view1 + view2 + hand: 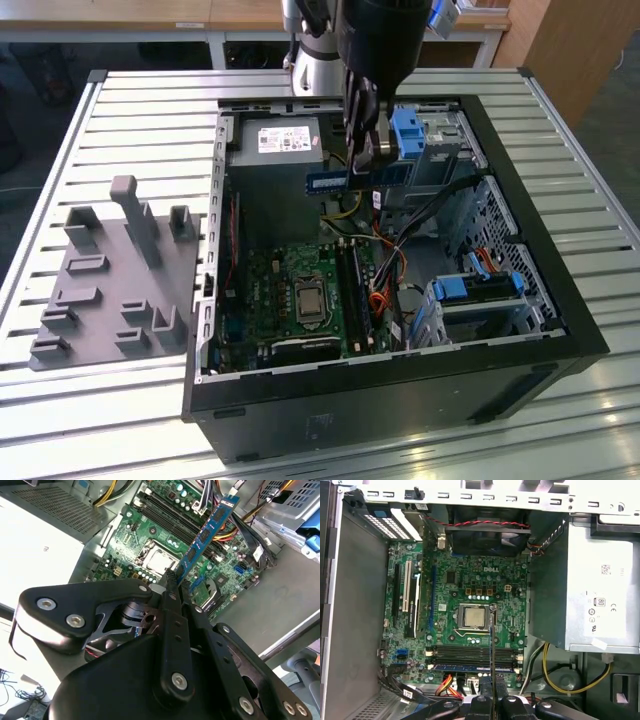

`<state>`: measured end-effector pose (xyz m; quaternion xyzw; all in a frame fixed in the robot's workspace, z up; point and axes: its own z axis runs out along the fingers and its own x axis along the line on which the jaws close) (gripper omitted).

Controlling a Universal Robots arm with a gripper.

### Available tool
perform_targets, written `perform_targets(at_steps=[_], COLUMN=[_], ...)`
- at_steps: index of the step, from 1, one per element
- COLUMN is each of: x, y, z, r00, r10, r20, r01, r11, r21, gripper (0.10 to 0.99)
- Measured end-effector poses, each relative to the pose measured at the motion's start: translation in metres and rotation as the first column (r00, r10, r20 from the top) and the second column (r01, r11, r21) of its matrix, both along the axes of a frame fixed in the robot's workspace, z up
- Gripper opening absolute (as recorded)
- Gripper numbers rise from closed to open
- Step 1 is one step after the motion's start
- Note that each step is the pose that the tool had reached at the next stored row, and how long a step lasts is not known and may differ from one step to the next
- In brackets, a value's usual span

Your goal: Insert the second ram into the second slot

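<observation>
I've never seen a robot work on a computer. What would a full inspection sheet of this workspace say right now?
Surface: slatted metal table carrying an open computer case.
Job's things: second ram held in the air above the motherboard, not in any of the memory slots.
Clutter: grey fixture block beside the case, on the exterior view's left; blue drive brackets inside the case.
Grippers: gripper shut on the middle of the ram.
Cables: yellow and black bundle by the power supply; orange leads near the board.
Surroundings: wooden benches behind the table.
</observation>
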<state>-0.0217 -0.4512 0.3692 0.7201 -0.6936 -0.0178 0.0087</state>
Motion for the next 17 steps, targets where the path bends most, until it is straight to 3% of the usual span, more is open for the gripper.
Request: perform_targets(at_steps=[17], x=[0.0000], y=[-0.0067], z=[-0.0003], r00=[1.0000], r10=[0.002], r20=[0.0000], r01=[-0.002], r11=[1.0000], r21=[0.000], gripper=[0.137])
